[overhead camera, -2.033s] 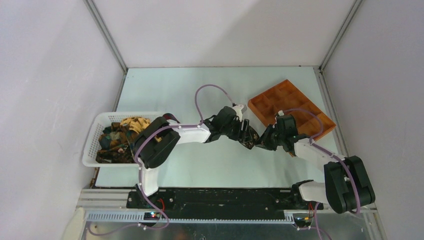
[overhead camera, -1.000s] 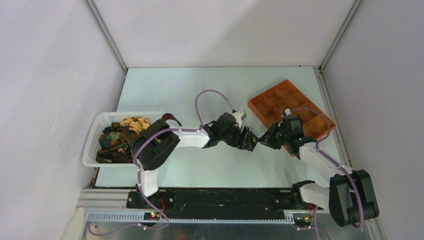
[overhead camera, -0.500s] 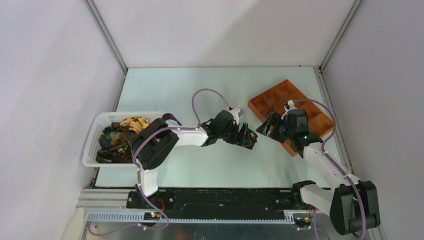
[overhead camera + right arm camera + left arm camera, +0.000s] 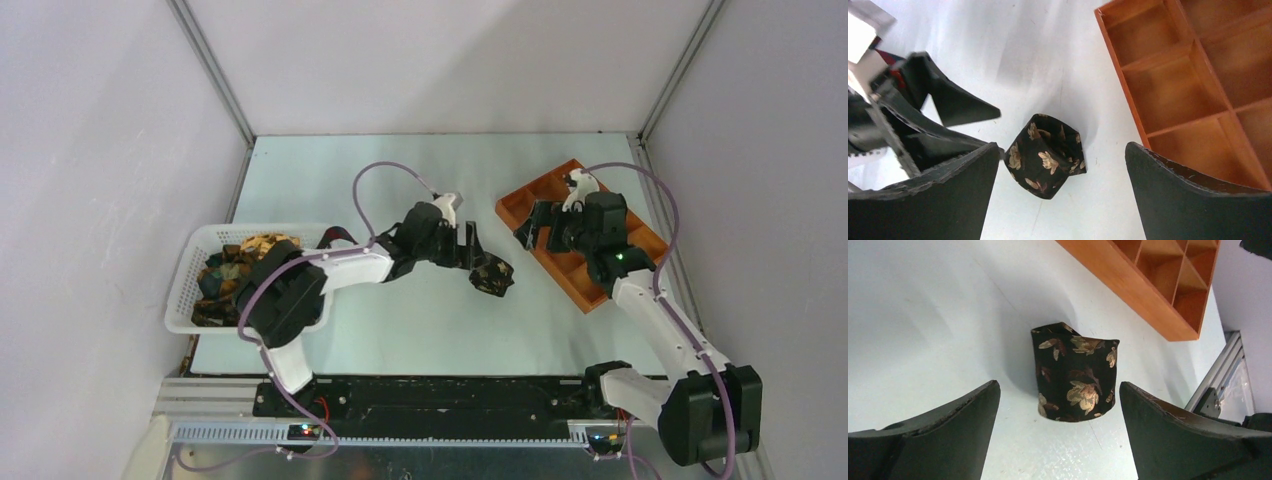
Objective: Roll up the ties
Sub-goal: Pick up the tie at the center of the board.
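One tie (image 4: 492, 276), rolled into a short dark bundle with a gold leaf print, stands free on the pale table. It also shows in the left wrist view (image 4: 1075, 372) and the right wrist view (image 4: 1045, 155). My left gripper (image 4: 472, 250) is open just left of the tie (image 4: 1058, 390) and does not touch it. My right gripper (image 4: 535, 225) is open to the right and farther back, by the tray's edge (image 4: 1063, 147), with nothing between its fingers. More ties (image 4: 238, 268) lie heaped in the basket.
A white mesh basket (image 4: 182, 290) sits at the table's left edge. An orange compartment tray (image 4: 600, 290) lies at an angle on the right, its cells (image 4: 1173, 75) bare in the right wrist view. The left gripper's fingers (image 4: 955, 107) show there too.
Both grippers have opened and drawn away from the rolled tie, which now rests alone on the table. The left arm pulled back left and the right arm rose toward the tray.
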You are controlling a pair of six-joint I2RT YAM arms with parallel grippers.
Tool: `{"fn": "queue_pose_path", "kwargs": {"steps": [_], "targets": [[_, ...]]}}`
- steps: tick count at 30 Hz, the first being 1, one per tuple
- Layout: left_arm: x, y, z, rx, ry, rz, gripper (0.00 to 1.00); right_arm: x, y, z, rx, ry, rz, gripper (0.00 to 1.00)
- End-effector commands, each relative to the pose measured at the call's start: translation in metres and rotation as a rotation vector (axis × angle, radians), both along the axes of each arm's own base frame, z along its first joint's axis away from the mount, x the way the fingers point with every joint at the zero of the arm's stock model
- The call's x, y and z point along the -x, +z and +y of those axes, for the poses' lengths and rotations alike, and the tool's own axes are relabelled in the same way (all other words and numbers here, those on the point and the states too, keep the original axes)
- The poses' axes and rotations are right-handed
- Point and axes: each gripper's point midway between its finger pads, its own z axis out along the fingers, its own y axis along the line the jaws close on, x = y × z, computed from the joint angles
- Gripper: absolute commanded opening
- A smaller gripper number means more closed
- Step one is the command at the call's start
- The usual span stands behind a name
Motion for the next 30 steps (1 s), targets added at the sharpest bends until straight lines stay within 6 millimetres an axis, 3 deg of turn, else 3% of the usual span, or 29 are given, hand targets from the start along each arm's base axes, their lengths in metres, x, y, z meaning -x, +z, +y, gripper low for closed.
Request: {"fn": "queue_pose_path", "kwargs": {"steps": [1, 4, 5, 6, 7, 8, 13, 16, 24, 30], "targets": [[-0.013, 0.045, 0.022, 0.081, 0.095, -0.067, 0.95, -0.016, 0.034, 0.011, 0.138, 0.176, -0.165, 0.99], [-0.02, 0.065, 0.045, 0.145, 0.201, -0.076, 0.95, -0.011, 0.018, 0.032, 0.222, 0.383, -0.126, 0.99], [-0.019, 0.058, 0.054, 0.136, 0.227, -0.067, 0.95, -0.009, 0.017, 0.037, 0.27, 0.452, -0.129, 0.99], [-0.02, 0.066, 0.06, 0.149, 0.247, -0.077, 0.96, -0.009, 0.005, 0.04, 0.315, 0.521, -0.114, 0.99], [-0.019, 0.063, 0.066, 0.135, 0.267, -0.078, 0.96, -0.005, 0.006, 0.048, 0.335, 0.574, -0.099, 1.0], [-0.018, 0.068, 0.072, 0.129, 0.276, -0.089, 0.96, -0.006, -0.005, 0.05, 0.37, 0.618, -0.08, 0.99], [-0.014, 0.071, 0.092, 0.089, 0.314, -0.123, 0.96, 0.0, -0.02, 0.07, 0.433, 0.737, -0.064, 0.99], [-0.013, 0.073, 0.099, 0.09, 0.328, -0.134, 0.96, 0.013, -0.031, 0.085, 0.44, 0.829, -0.053, 0.99], [-0.012, 0.072, 0.1, 0.102, 0.325, -0.13, 0.97, 0.042, -0.059, 0.104, 0.482, 0.97, 0.025, 0.99], [-0.011, 0.07, 0.101, 0.106, 0.322, -0.129, 0.97, 0.035, -0.074, 0.101, 0.599, 0.954, 0.029, 0.99]]}}
